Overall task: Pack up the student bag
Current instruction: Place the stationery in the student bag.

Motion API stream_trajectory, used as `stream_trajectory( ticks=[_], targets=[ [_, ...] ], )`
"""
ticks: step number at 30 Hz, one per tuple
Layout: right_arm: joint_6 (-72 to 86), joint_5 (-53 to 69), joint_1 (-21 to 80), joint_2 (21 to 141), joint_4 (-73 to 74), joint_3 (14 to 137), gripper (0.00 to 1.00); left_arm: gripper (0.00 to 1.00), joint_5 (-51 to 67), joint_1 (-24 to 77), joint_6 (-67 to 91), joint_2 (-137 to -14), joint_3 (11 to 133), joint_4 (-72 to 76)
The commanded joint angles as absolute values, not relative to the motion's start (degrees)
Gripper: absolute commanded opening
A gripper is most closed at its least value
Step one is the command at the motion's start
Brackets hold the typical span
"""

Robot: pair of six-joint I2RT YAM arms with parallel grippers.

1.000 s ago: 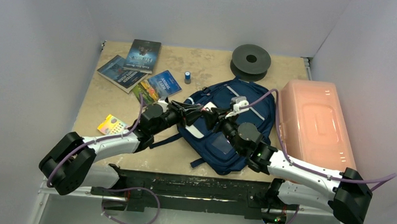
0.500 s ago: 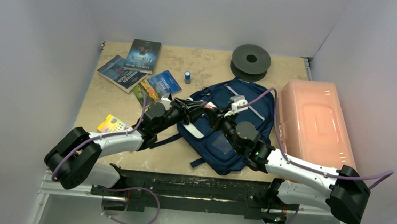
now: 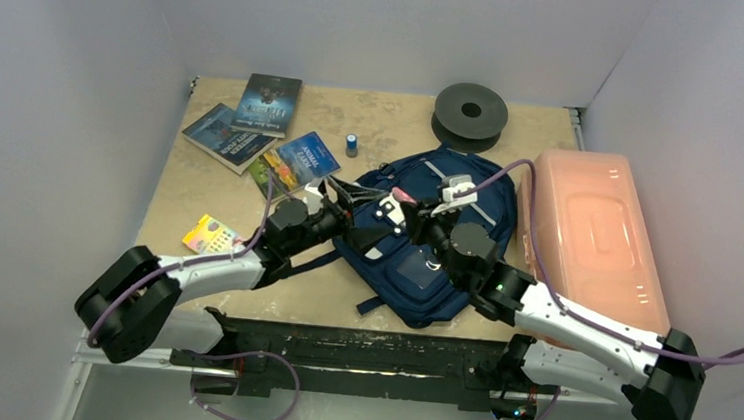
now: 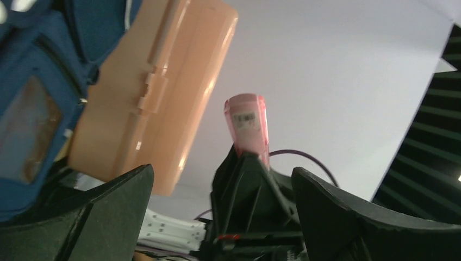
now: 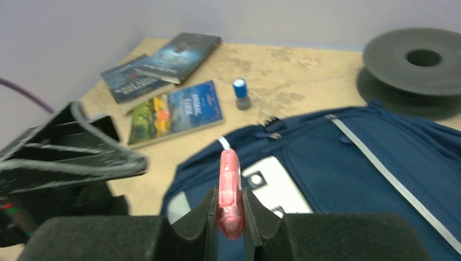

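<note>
- Books [image 3: 244,125] and a small bottle [image 3: 352,144] lie left-rear on the counter [image 3: 189,196].
- Left tool [image 3: 356,209], closed earlier, now gapes empty.
- Backpack [image 3: 419,299] lies mid-counter beneath both tools.
- Right tool [image 5: 230,209] pinches a slim pink object [image 5: 229,179].
- Pink box [image 3: 592,227] sits beside the backpack.

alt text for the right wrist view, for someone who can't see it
The right gripper is shut on a slim pink item, held over the navy student bag. Behind, on the tan table, lie three books, a small blue-capped bottle and a black spool.
</note>
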State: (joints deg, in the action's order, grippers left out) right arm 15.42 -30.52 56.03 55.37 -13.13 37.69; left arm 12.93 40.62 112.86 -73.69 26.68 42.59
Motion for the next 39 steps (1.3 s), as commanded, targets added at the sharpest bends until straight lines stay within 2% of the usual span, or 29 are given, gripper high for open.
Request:
stream_trajectory(
  ticks=[1,5,8,12,16,18,20,24,28,32,39],
  targets=[
    [20.48,-34.71,54.43,50.61,8.72,41.46,0.00,1.00,12.79,40.08,93.87,-65.47,24.74,24.27],
    [30.11,-31.93,53.19,52.34,26.81,46.47,0.00,1.00,7.28,43.64,65.71,-66.86,43.06,-10.61],
    [34.58,-29.25,52.03,56.43,35.79,49.58,0.00,0.96,6.62,46.34,54.53,-72.52,52.68,-18.44],
    [36.54,-27.05,44.04,60.10,39.22,50.74,0.00,0.80,10.82,46.39,50.83,-77.51,55.16,-13.93],
    [33.05,-16.58,33.87,59.94,35.89,49.78,0.00,0.75,21.63,46.33,49.73,-85.22,59.08,-5.34],
    [33.12,-17.18,32.00,58.70,35.98,49.75,0.00,0.72,26.56,46.36,44.99,-88.23,61.55,-3.61],
    [32.57,-18.39,31.32,57.55,35.95,50.11,0.00,0.72,27.00,46.45,37.09,-89.35,63.22,-4.35],
    [30.09,-19.29,30.99,59.85,38.29,52.84,0.00,0.80,25.63,46.56,22.14,-89.36,63.79,-3.42],
    [29.35,-19.72,30.92,63.00,41.06,55.51,0.00,0.85,23.57,47.52,12.33,-88.42,56.22,12.80],
    [29.31,-19.07,30.64,61.38,40.84,56.09,0.00,0.82,25.77,47.59,12.22,-93.62,59.41,15.60],
    [29.14,-20.31,29.33,60.50,42.00,55.92,0.00,0.77,36.28,47.75,22.85,-104.43,64.29,26.89]
  ],
)
